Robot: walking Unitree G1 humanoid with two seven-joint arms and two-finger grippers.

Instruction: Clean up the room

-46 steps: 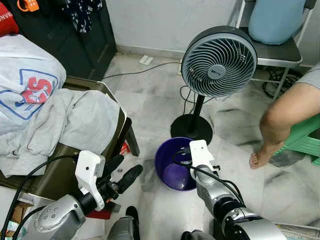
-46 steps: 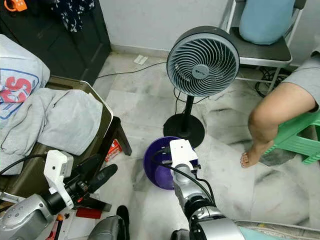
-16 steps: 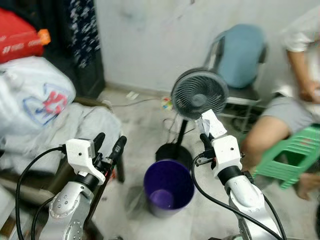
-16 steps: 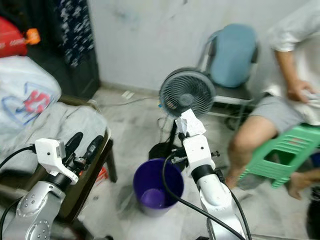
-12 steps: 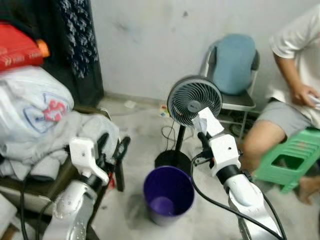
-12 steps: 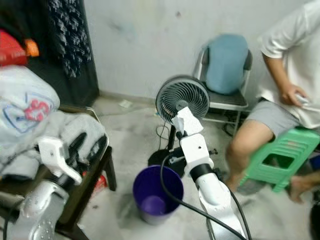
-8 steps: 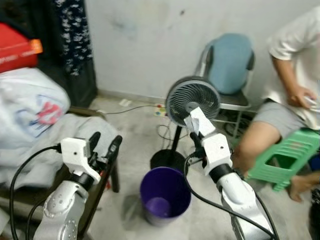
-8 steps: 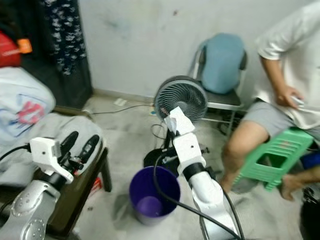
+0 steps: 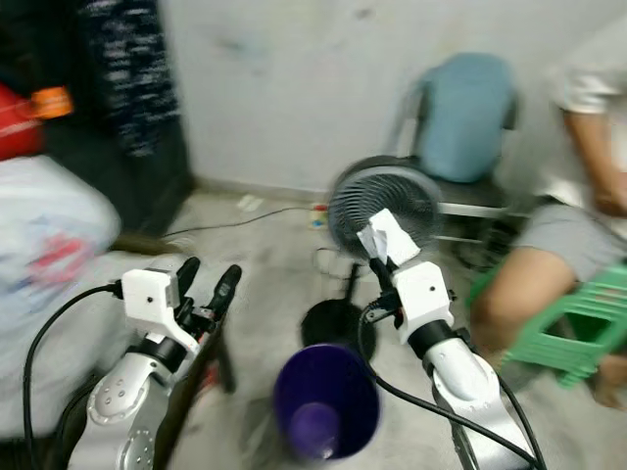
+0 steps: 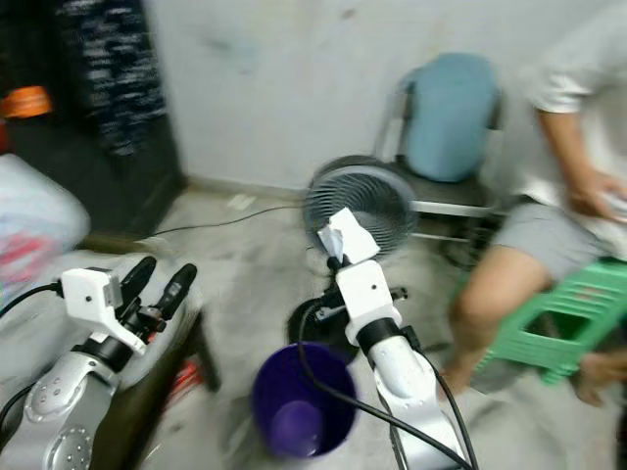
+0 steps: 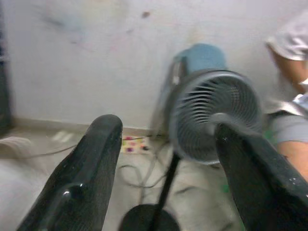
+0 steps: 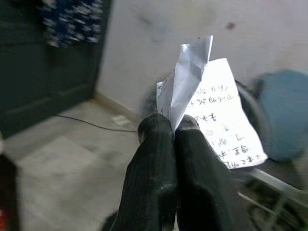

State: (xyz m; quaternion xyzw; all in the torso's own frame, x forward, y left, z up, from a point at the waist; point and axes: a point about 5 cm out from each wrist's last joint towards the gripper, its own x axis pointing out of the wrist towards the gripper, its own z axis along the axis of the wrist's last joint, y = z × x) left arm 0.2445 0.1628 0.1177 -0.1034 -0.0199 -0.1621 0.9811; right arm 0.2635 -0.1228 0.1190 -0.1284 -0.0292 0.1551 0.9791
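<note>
My right gripper (image 12: 172,125) is shut on a crumpled white paper (image 12: 211,108) with handwriting on it. In the left eye view that paper (image 9: 387,235) is held up in front of the fan (image 9: 384,203), above and behind the purple bucket (image 9: 325,411) on the floor. My left gripper (image 9: 207,279) is raised at the left with its fingers (image 11: 82,178) open and nothing between them. It is near a heap of grey and white clothes (image 9: 44,294).
A standing fan on a black base (image 9: 333,318) is just behind the bucket. A person sits on a green stool (image 9: 578,323) at the right. A chair with a blue cushion (image 9: 465,108) stands by the back wall. Cables (image 9: 245,220) run across the floor.
The head camera has swung and the picture is blurred. Both arms are raised higher than before, and the paper is still in my right gripper.
</note>
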